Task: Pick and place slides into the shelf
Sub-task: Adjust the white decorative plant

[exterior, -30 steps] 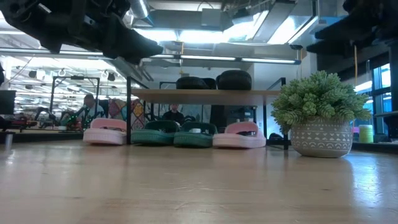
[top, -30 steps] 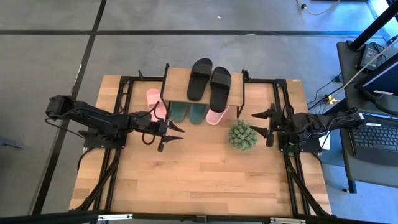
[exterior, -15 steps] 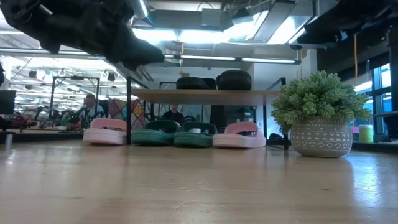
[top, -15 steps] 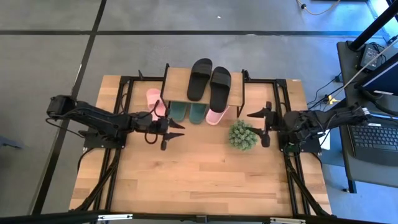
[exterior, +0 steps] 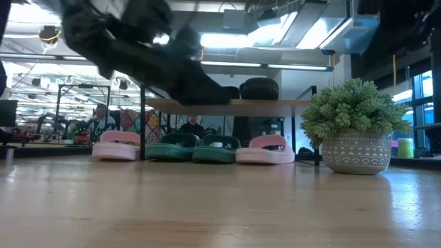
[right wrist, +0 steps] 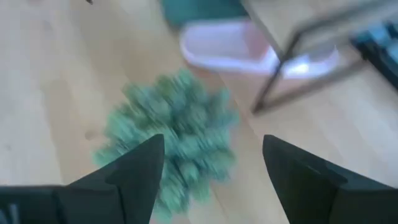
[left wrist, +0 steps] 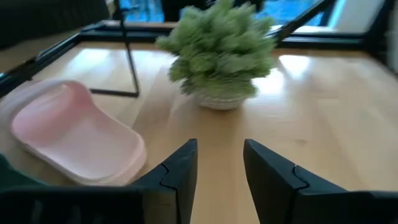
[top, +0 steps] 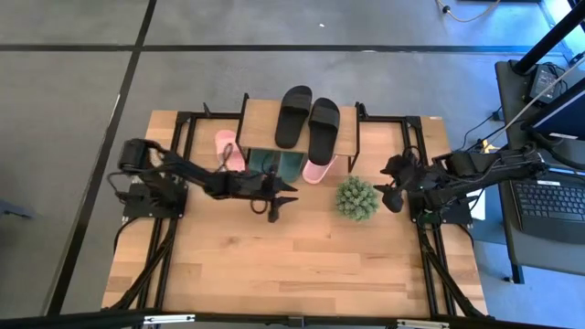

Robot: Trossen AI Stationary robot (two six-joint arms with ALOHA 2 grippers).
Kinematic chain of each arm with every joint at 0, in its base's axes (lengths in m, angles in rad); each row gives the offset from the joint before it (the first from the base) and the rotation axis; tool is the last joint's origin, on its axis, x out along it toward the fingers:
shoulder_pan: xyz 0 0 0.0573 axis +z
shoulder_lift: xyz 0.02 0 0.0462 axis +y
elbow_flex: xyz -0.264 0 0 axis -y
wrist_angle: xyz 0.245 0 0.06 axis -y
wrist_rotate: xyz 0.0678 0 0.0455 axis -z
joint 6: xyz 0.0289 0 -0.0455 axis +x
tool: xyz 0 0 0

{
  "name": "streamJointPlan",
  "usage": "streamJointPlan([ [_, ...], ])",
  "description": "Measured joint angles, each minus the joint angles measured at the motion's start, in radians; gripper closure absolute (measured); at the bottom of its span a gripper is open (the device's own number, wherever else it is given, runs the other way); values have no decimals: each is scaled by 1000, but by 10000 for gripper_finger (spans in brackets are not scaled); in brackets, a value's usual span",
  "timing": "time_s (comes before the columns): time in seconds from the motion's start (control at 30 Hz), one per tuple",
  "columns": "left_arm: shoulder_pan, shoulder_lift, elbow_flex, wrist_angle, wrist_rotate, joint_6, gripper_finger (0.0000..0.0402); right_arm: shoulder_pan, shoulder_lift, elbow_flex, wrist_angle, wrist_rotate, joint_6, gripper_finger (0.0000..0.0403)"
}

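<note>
The shelf [top: 265, 123] stands at the table's far middle. The black slides [top: 306, 117] lie on its plank top, and the dark green slides [top: 277, 164] rest on the table beneath it. One pink slide [top: 320, 171] lies under the shelf's right end, the other [top: 227, 151] on the table just outside its left legs. My left gripper [top: 279, 201] hovers open in front of the shelf, above the table, and faces the plant. My right gripper [top: 388, 187] is open, to the right of the plant and above it.
A round spiky green plant in a pale pot [top: 356, 198] stands on the table between the two grippers, near the shelf's right front leg. Black frame rails run along the table's left and right sides. Bare wood lies toward the near edge [top: 292, 274].
My left gripper has travelled toward the table's right, from in front of the left pink slide to in front of the shelf's middle, and stays open. My right gripper has tipped downward beside the plant.
</note>
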Motion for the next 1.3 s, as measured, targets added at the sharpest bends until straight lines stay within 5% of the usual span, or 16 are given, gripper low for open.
streamJointPlan([
  [0.2,33,178,143,-3,-39,-23,279,-1,55,-6,-179,-2,224,130],
  [0.47,45,329,308,-31,-38,-27,279,-20,111,-25,-192,109,360,130],
  [1.3,70,551,647,-275,-49,-26,279,-61,133,-26,-177,102,356,130],
])
